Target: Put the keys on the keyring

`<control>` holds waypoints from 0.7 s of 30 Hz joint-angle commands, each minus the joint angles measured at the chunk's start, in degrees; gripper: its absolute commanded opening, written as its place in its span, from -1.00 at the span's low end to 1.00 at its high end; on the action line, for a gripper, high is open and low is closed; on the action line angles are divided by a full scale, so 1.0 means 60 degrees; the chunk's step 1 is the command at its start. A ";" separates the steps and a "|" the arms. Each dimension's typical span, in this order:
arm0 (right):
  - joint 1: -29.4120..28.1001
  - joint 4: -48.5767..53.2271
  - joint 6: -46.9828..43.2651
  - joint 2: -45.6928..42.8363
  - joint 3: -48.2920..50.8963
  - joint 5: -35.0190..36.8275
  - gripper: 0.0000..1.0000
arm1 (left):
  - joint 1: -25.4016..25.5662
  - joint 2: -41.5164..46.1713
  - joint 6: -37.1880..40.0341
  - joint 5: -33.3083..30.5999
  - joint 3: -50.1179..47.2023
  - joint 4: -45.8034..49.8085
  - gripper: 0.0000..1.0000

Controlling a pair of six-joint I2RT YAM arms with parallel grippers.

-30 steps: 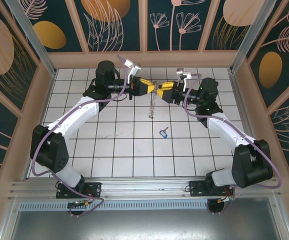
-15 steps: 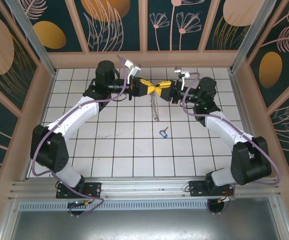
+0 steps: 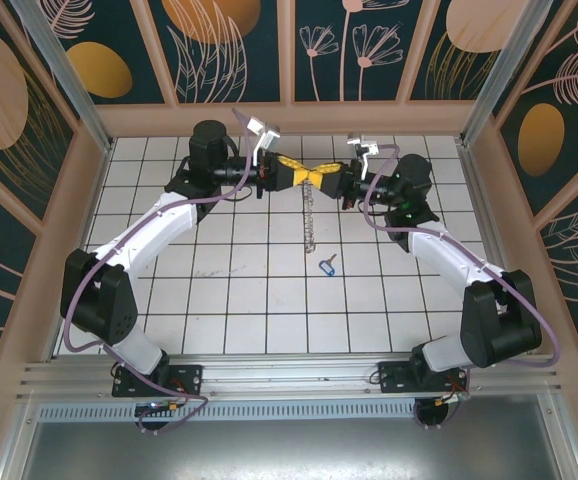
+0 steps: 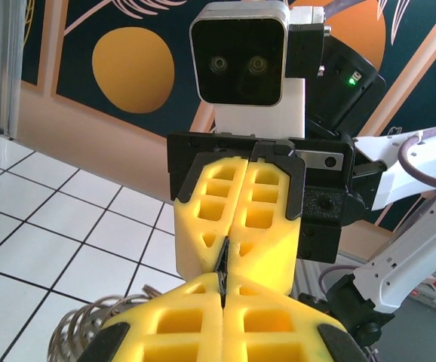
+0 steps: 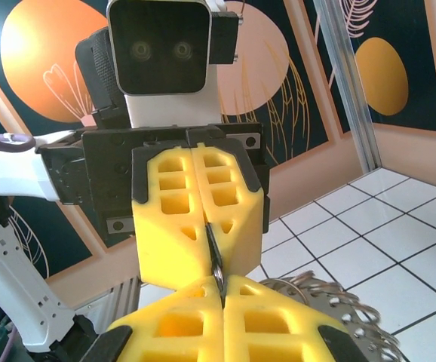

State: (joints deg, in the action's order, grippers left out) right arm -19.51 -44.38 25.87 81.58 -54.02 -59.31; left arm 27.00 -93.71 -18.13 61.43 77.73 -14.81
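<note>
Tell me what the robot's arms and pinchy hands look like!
The left arm and right arm are white tubes with chunky black joints, and a purple cable loops along each. The left gripper and right gripper have yellow fingers with square holes, on black mounts, each topped by a pale camera box.

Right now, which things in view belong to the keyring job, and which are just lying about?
Job: keyring, hanging pinched between left gripper and right gripper; blue key, lying loose.
Not the job: tiled table, patterned walls.
</note>
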 commanded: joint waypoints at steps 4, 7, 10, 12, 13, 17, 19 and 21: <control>0.0116 -0.1328 0.0475 -0.0033 0.0198 0.0515 -1.00 | -0.0038 0.0868 -0.1369 -0.2489 -0.1176 -0.2355 0.26; 0.0180 -0.1972 0.0839 -0.0114 0.0409 0.0687 -1.00 | -0.0145 0.1245 -0.2252 -0.2754 -0.1728 -0.3530 0.46; 0.0177 -0.2906 0.1236 -0.0185 0.0698 0.1015 -1.00 | -0.0150 0.1599 -0.2888 -0.3655 -0.2217 -0.4103 0.64; 0.0172 -0.3611 0.1596 -0.0183 0.0903 0.1250 -1.00 | -0.0154 0.1756 -0.3236 -0.3844 -0.2500 -0.4607 0.66; 0.0175 -0.3977 0.1803 -0.0181 0.0996 0.1420 -1.00 | -0.0151 0.1772 -0.3456 -0.3790 -0.2596 -0.4858 0.65; 0.0150 -0.5112 0.2470 -0.0119 0.1297 0.2219 -1.00 | -0.0150 0.1635 -0.4495 -0.3228 -0.2844 -0.6180 0.41; 0.0111 -0.5703 0.2824 -0.0024 0.1382 0.2557 -1.00 | -0.0158 0.1532 -0.4792 -0.3003 -0.2869 -0.6600 0.20; 0.0046 -0.6221 0.3145 0.0078 0.1428 0.2812 -1.00 | -0.0150 0.1422 -0.5020 -0.2896 -0.2942 -0.6944 0.01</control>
State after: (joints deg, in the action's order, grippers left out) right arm -18.74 -69.32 39.97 81.60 -45.89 -47.03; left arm 26.15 -84.38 -43.16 42.00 61.04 -47.48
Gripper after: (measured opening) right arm 0.046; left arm 0.541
